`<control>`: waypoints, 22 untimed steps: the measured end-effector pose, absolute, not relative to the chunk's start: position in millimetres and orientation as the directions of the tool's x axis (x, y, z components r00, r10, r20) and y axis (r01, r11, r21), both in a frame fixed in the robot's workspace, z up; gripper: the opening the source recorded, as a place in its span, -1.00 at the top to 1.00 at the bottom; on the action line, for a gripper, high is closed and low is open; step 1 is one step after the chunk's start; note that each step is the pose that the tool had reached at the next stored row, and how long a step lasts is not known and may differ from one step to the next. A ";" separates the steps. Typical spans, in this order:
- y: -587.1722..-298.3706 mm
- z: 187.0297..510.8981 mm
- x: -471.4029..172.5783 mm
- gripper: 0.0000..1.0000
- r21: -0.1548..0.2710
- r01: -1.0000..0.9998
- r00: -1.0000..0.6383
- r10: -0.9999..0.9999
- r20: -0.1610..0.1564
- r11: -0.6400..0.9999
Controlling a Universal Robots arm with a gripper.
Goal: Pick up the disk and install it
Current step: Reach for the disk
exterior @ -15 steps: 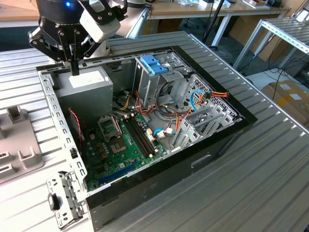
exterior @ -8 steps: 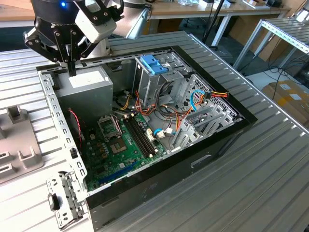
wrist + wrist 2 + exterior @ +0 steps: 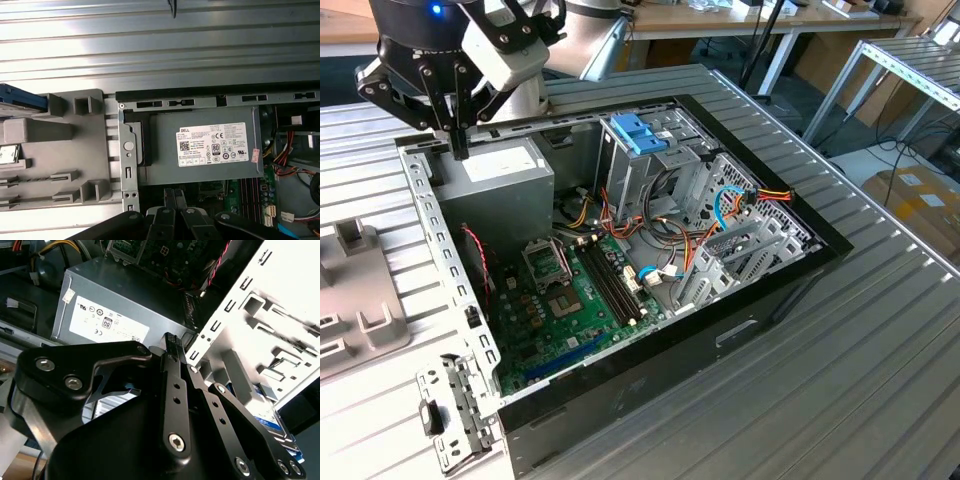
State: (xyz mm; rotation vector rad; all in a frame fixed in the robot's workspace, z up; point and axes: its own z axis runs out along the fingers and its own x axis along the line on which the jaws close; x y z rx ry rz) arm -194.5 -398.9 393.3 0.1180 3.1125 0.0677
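Hand [image 3: 458, 148] hangs over the power supply [image 3: 500, 172] at a corner of the open computer case [image 3: 670, 372], closed narrow and holding nothing. The disk [image 3: 22, 97] lies in the grey holder [image 3: 60, 150] on the tabletop [image 3: 840, 380] beside the case.

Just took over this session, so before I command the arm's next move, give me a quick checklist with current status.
1. Gripper empty: ok, shut on nothing.
2. Gripper over the disk: not ok; it hangs above the power supply.
3. Disk located: ok, at the grey fixture outside the computer case.
4. Disk free to grasp: cannot tell, mostly hidden.
5. Drive bay free: cannot tell; a blue bracket sits atop the drive cage.
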 end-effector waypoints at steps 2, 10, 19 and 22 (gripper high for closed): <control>-398.9 393.3 -196.0 0.79 0.044 0.075 -0.997 0.076 -0.024 0.996; -398.9 393.3 -204.3 0.79 0.044 0.075 -0.997 0.076 -0.024 0.996; -399.0 393.3 -213.3 0.79 0.044 0.075 -0.997 0.076 -0.024 0.996; -399.0 393.3 -216.7 0.79 0.044 0.075 -0.997 0.076 -0.024 0.996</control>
